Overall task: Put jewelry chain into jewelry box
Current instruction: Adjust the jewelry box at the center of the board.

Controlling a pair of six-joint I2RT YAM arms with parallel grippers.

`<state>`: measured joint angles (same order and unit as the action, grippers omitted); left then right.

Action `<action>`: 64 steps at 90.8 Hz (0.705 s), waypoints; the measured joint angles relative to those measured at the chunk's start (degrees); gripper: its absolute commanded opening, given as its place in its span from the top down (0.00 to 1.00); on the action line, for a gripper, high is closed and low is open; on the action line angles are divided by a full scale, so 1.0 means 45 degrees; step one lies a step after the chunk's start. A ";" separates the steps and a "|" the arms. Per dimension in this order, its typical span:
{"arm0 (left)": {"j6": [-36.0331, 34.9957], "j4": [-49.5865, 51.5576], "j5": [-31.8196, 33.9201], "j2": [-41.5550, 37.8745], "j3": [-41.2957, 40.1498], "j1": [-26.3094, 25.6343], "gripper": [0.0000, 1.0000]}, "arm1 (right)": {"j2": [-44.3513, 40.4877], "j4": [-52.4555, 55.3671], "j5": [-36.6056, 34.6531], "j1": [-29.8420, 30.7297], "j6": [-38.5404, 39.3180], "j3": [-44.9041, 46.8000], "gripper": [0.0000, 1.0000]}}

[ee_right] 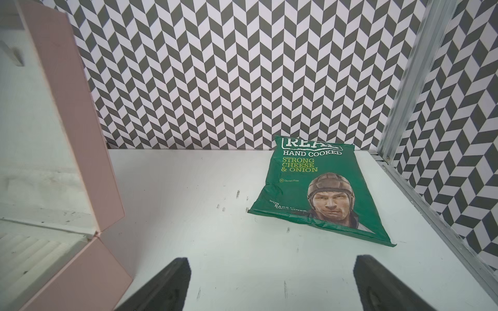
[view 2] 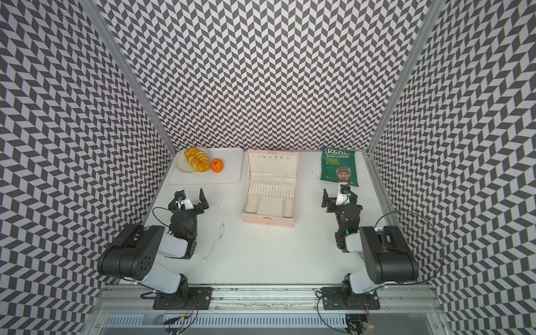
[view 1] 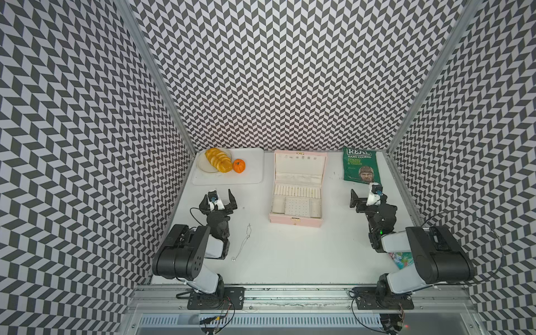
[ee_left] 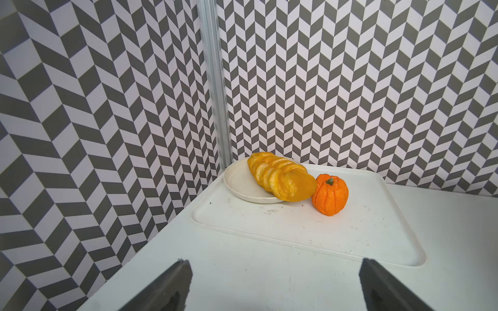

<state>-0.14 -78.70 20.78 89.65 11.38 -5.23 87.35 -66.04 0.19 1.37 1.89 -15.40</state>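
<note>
White tray (view 1: 252, 174) in far left corner of surface (view 1: 290, 255). On it, pale plate (view 1: 204, 167) carrying yellow sliced loaf (view 1: 219, 159); small orange pumpkin (view 1: 239, 166) just beside loaf end. Green crisp bag (view 1: 359, 169) flat at far right. Colourful packet (view 1: 401, 258) partly hidden near right edge.
</note>
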 measured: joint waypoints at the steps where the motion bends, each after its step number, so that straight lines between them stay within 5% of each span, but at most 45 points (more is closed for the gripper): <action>1: 0.0000 0.0000 0.0000 0.0000 0.0000 0.0000 0.00 | 0.0000 0.0000 0.0000 0.0000 0.0000 0.0000 0.00; 42: 0.0253 0.0287 -0.0214 0.0000 0.0029 0.0253 0.00 | 0.0000 0.0000 -0.0058 0.0005 -0.0005 0.0000 0.00; 64: 0.0321 0.0738 -0.0194 -0.0355 0.0155 0.0248 0.00 | -0.1409 0.2438 -0.2424 0.0189 -0.0991 -0.0792 0.00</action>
<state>1.30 -75.37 19.90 88.05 12.08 -4.12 81.01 -55.07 -10.72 2.22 -2.57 -18.96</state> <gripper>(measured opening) 0.999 0.999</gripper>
